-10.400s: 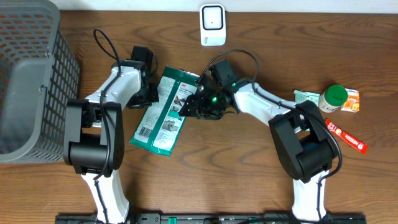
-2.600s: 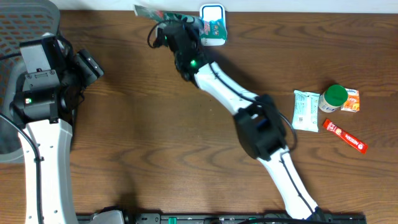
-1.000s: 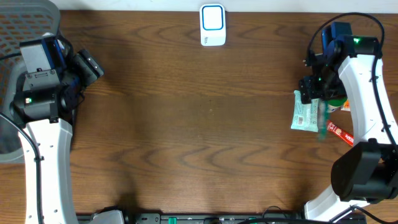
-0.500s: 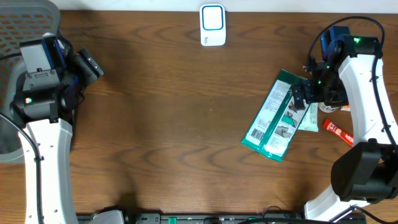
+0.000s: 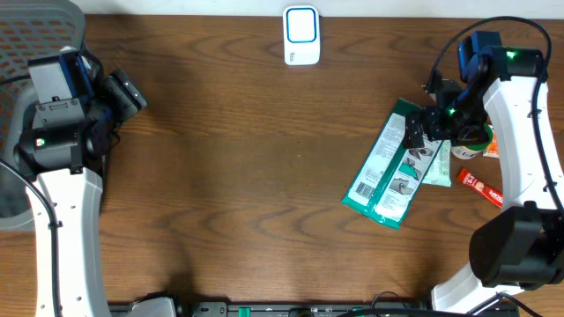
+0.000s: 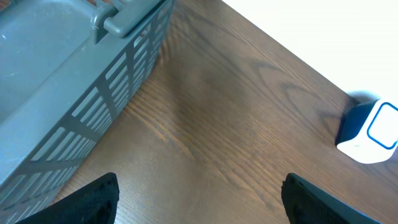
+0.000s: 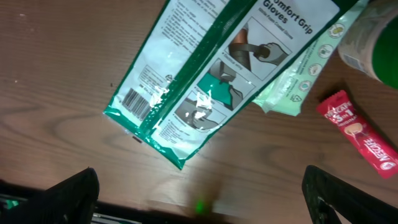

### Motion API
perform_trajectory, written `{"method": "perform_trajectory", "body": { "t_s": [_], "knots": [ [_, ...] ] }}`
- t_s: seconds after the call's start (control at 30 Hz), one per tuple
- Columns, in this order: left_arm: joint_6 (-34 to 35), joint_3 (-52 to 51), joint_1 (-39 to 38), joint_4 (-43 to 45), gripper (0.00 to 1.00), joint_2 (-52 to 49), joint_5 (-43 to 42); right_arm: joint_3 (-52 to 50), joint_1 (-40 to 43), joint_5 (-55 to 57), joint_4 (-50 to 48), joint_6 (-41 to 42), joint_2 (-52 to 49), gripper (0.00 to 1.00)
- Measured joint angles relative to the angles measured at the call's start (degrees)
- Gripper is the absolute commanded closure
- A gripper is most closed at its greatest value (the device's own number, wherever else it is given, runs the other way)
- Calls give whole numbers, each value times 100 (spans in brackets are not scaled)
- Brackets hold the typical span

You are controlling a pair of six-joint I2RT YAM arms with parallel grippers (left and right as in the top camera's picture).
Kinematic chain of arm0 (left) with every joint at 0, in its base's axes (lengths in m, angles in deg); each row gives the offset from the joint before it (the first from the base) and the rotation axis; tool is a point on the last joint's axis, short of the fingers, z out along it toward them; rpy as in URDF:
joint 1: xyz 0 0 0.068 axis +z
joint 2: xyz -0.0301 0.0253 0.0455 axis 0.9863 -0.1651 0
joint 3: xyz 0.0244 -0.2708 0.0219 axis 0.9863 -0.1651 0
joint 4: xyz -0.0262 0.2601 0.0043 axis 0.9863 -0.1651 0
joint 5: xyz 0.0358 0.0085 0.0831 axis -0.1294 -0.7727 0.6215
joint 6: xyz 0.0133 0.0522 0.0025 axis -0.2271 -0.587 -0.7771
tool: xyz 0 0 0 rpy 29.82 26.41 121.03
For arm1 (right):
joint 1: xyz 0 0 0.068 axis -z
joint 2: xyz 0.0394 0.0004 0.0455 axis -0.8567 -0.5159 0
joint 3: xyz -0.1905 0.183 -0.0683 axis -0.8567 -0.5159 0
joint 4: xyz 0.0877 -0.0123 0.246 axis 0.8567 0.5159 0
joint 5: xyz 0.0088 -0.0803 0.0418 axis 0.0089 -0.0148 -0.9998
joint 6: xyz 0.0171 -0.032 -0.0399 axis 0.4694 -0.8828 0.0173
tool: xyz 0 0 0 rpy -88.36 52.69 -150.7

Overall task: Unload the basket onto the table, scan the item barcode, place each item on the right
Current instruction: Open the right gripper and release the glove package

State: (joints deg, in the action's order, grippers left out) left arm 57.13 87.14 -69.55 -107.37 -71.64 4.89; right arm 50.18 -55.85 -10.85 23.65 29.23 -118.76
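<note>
Green-edged, one glove packet [image 5: 388, 169] and one scanner [image 5: 300, 35]; left pincer [image 6: 199, 193], right pincer [image 7: 202, 194] both gape empty.

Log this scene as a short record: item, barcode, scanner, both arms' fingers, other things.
item: gloves packet, flat on the table, overlapping a pale green packet
barcode: barcode faces up, near one end
scanner: scanner at the far edge, apart from the item
right: right fingers open, above the item
left: left fingers open, empty, beside the basket
other: green-lidded bottle, red sachet
</note>
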Motion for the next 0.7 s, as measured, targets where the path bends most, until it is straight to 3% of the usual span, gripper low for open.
{"method": "perform_trajectory", "body": {
  "t_s": [0.7],
  "knots": [
    [0,0,0,0,16,0,0,0,0,-61,0,-9,0,1]
  ]
}}
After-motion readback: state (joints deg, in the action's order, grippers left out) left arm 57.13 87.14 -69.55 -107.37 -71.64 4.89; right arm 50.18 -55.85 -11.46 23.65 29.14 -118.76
